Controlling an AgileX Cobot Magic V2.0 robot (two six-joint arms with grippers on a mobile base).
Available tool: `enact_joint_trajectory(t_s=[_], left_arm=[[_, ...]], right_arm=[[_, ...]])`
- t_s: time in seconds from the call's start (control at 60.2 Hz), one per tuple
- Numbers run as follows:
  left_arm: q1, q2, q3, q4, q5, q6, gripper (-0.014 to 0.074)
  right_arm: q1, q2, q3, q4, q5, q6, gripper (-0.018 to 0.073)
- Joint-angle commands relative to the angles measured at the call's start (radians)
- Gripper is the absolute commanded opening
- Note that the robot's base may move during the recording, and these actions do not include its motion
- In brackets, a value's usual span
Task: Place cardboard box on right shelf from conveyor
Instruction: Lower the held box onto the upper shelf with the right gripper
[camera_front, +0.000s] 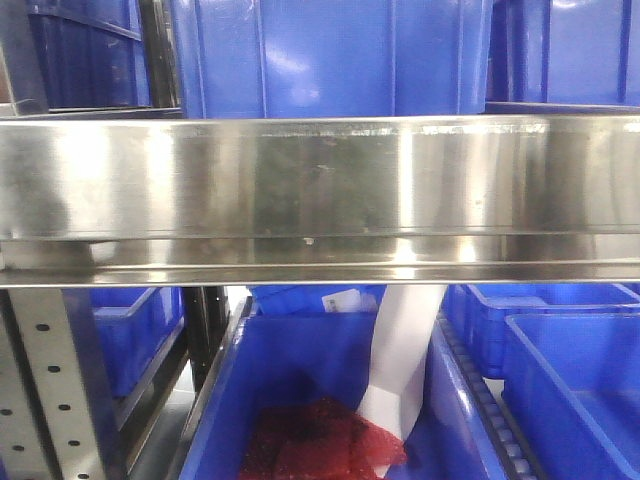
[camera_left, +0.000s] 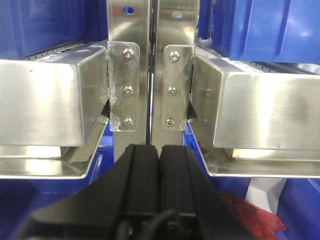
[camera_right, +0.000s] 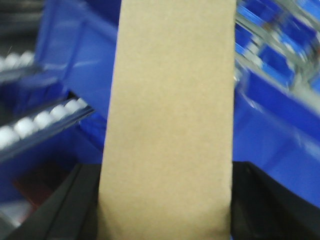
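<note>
Below the steel shelf (camera_front: 320, 190) sit blue bins (camera_front: 300, 400); right gripper (camera_right: 165, 200) clamps the cardboard box (camera_right: 170, 115), left gripper (camera_left: 160, 165) closed.

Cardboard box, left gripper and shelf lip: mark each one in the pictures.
cardboard box (camera_right: 170, 125): right wrist view, middle of its tan face.
left gripper (camera_left: 159, 165): left wrist view, seam where the two black fingers meet.
right shelf (camera_front: 320, 190): front-facing view, middle of its shiny steel front lip.

Plain tan cardboard box (camera_right: 170, 120) — upright, slim, unmarked, blurred — steel right shelf (camera_front: 320, 190) with broad reflective front lip
</note>
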Motion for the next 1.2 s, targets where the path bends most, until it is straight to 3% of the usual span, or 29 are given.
enact_joint_trajectory(t_s=[0.0,0.166,0.398,0.83,0.913,0.996,1.046,1.179], left_arm=[[-0.004,-0.015,0.009,-0.006,-0.084,0.0,-0.0116],[-0.004,-0.015,0.009,-0.006,-0.084,0.0,-0.0116],[-0.004,-0.015,0.009,-0.006,-0.084,0.0,-0.0116],[-0.004,-0.015,0.009,-0.006,-0.084,0.0,-0.0116],[-0.004,-0.015,0.009,-0.006,-0.084,0.0,-0.0116],[-0.004,-0.015,0.009,-0.006,-0.084,0.0,-0.0116],[-0.004,-0.015,0.009,-0.006,-0.084,0.0,-0.0116],[-0.004,-0.015,0.009,-0.006,-0.084,0.0,-0.0116]], right_arm=[[0.076,0.084,-0.09,-0.08,-0.105,-0.124,0.0203],[0.19,0.228,-0.124,-0.126,-0.161,-0.266,0.0203],[0.208,0.382,-0.124,-0.199,-0.254,-0.405,0.0203],[0.205,0.506,-0.124,-0.223,-0.252,-0.415,0.0211],[0.205,0.507,-0.124,-0.208,-0.243,-0.413,0.0286],[0.204,0.507,-0.124,-0.191,-0.242,-0.391,0.045],[0.198,0.51,-0.124,-0.188,-0.254,-0.374,0.0602],[0.187,0.509,-0.124,-0.188,-0.234,-0.339,0.0595]])
